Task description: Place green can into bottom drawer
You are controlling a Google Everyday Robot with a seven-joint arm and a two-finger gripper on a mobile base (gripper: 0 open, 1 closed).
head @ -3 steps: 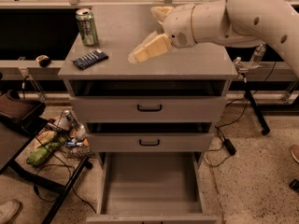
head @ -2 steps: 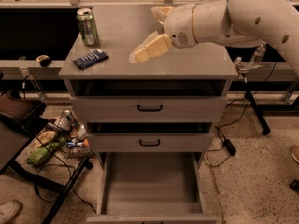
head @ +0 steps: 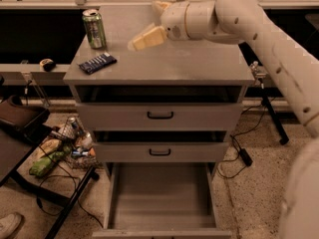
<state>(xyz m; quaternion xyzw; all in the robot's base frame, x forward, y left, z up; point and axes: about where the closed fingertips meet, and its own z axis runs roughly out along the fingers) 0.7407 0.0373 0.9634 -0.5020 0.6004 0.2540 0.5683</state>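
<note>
The green can (head: 93, 28) stands upright at the back left of the grey cabinet top (head: 199, 66). My gripper (head: 145, 25) is open and empty above the cabinet top, to the right of the can and apart from it. One cream finger (head: 147, 37) points toward the can; the other shows behind it. The bottom drawer (head: 159, 198) is pulled out wide below, its flat grey floor bare.
A flat dark-blue snack packet (head: 97, 62) lies on the cabinet top in front of the can. The two upper drawers (head: 160, 115) with black handles are shut. Clutter and cables (head: 60, 148) lie on the floor at left. A cable and plug (head: 244, 156) lie at right.
My gripper has moved a little to the left and toward the back, closer to the green can. The can, the packet and the drawers have not moved.
</note>
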